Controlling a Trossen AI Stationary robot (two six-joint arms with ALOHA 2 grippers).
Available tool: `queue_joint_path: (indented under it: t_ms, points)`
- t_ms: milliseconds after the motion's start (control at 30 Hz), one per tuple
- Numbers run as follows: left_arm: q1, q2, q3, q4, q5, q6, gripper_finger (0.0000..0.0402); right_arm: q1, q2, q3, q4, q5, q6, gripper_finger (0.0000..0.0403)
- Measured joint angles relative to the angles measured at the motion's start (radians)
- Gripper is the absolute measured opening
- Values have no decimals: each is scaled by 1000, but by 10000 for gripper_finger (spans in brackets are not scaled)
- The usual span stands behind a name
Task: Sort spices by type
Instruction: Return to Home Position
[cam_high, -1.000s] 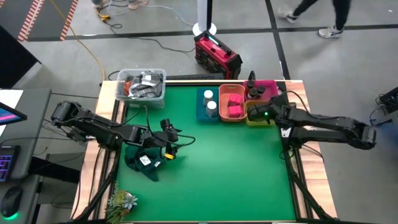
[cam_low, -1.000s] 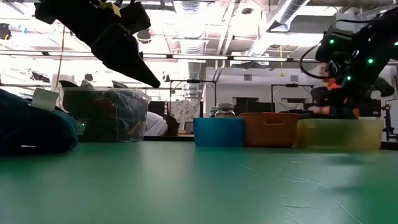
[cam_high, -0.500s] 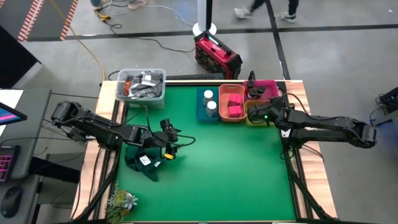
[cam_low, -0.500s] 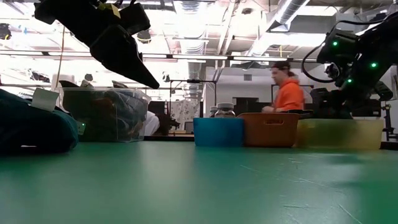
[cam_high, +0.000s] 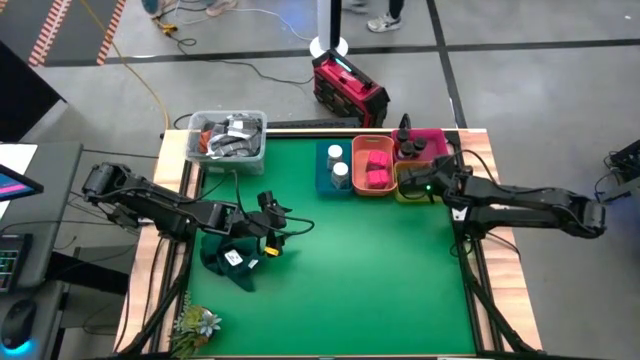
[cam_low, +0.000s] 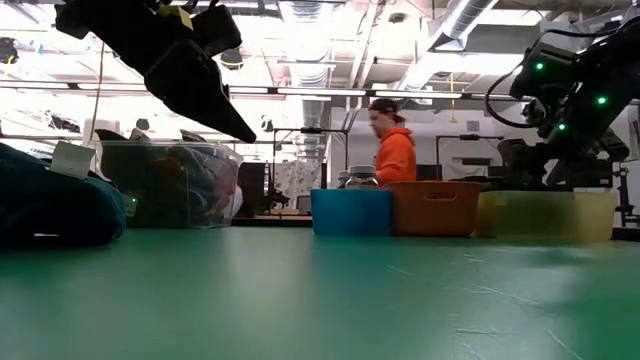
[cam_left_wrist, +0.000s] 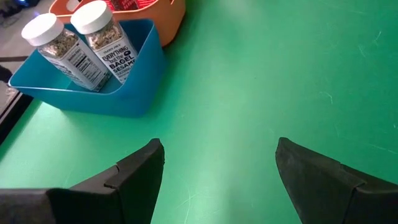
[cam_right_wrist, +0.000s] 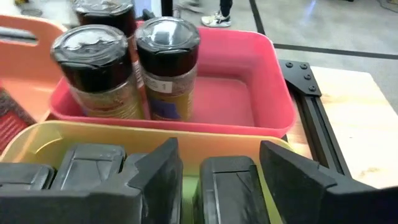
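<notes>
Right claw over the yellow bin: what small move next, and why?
Probably lift the right claw straight up, then draw it back. It hangs open and empty over the yellow bin, and the grey tins already lie inside, so nothing remains to release. The left claw waits open over the mat.

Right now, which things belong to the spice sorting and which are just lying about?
Spice sorting: white-capped jars in the blue bin; red-pink boxes in the orange bin; dark-lidded round jars in the pink bin; dark grey rectangular tins in the yellow bin.
Lying about: clear plastic tub of grey clutter; dark green cloth with a white label; red-and-black case on the floor.
</notes>
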Motion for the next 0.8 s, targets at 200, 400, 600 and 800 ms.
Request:
queue_joint_path:
  t_ms: [200, 400, 600, 800]
  points:
    - [0, 0, 0, -12, 0, -2, 292, 0, -33, 77, -72, -10, -34, 256]
    - [0, 0, 0, -4, -6, 6, 292, 49, -48, 156, -142, 5, -59, 256]
    - [-70, -103, 0, 106, -137, 131, 288, 282, -59, 174, 35, 21, -260, 256]
    - [-135, -261, -58, 123, -189, 149, 276, 575, -162, 174, 112, 142, -379, 256]
